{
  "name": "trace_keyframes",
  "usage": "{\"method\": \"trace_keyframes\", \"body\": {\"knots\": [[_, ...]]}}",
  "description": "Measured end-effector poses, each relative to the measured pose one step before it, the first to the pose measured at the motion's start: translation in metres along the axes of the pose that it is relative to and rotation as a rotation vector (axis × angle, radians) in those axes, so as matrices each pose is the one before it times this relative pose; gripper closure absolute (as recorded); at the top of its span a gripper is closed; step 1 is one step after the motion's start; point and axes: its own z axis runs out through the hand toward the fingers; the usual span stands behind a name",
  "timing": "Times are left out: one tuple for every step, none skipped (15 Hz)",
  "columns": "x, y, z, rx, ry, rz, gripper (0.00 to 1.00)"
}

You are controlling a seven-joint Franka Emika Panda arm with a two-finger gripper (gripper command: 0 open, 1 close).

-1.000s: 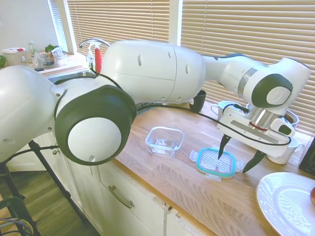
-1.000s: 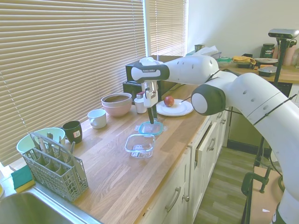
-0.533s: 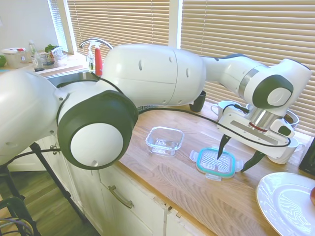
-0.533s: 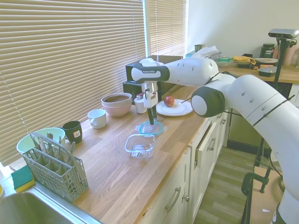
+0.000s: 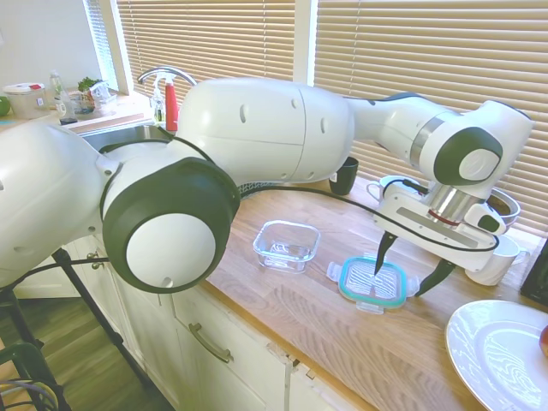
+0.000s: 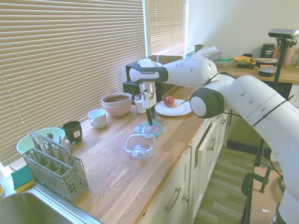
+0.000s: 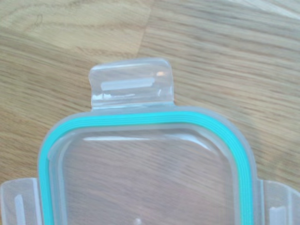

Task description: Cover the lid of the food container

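Note:
The lid (image 5: 370, 285), clear with a teal seal and snap tabs, lies flat on the wooden counter. In the wrist view the lid (image 7: 145, 168) fills the lower part, with one tab pointing away. My gripper (image 5: 401, 279) is open low over it: one fingertip is above the lid's middle, the other just past its far edge. The food container (image 5: 286, 246), a small square glass dish, stands uncovered a short way beside the lid. From the other side, the gripper (image 6: 149, 122) hangs over the lid (image 6: 152, 128), with the container (image 6: 139, 144) nearer the counter's front.
A white plate (image 6: 180, 110) with an apple (image 6: 169, 101) sits beyond the lid. A pink bowl (image 6: 117, 103), white cup (image 6: 97, 118) and dark mug (image 6: 72, 131) line the window side. A cutlery rack (image 6: 53, 163) stands by the sink.
The gripper has shifted a little toward the container, still open. The lid looks slightly nearer the container than a second ago.

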Motion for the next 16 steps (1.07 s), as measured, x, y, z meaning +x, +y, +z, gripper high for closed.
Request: {"method": "trace_keyframes", "body": {"knots": [[0.00014,0.00018,0.00049,-0.00023,-0.00063,0.00024,1.00],[0.00024,0.00066,0.00059,0.00002,-0.00038,0.00086,1.00],[0.00028,0.00075,0.00053,0.00013,0.00001,0.00099,1.00],[0.00019,0.00040,0.00037,0.00005,-0.00001,0.00052,1.00],[0.00017,0.00005,0.00063,-0.00003,-0.00088,0.00006,1.00],[0.00017,-0.00015,0.00058,-0.00011,-0.00059,-0.00017,1.00],[0.00014,-0.00035,0.00034,-0.00015,0.00000,-0.00044,1.00],[0.00013,-0.00020,0.00044,-0.00009,-0.00043,-0.00023,1.00],[0.00009,-0.00064,0.00048,-0.00026,-0.00069,-0.00081,1.00],[0.00013,-0.00120,0.00069,-0.00047,-0.00091,-0.00147,1.00],[0.00011,-0.00152,0.00073,-0.00059,-0.00101,-0.00091,1.00],[0.00003,-0.00204,0.00063,-0.00072,-0.00095,-0.00039,1.00],[-0.00003,-0.00208,0.00060,-0.00076,-0.00112,-0.00021,1.00],[-0.00010,-0.00215,0.00021,-0.00075,-0.00054,-0.00068,1.00],[-0.00018,-0.00120,0.00015,-0.00042,-0.00128,-0.00075,1.00],[-0.00009,-0.00062,0.00003,-0.00026,-0.00041,-0.00066,1.00]]}}
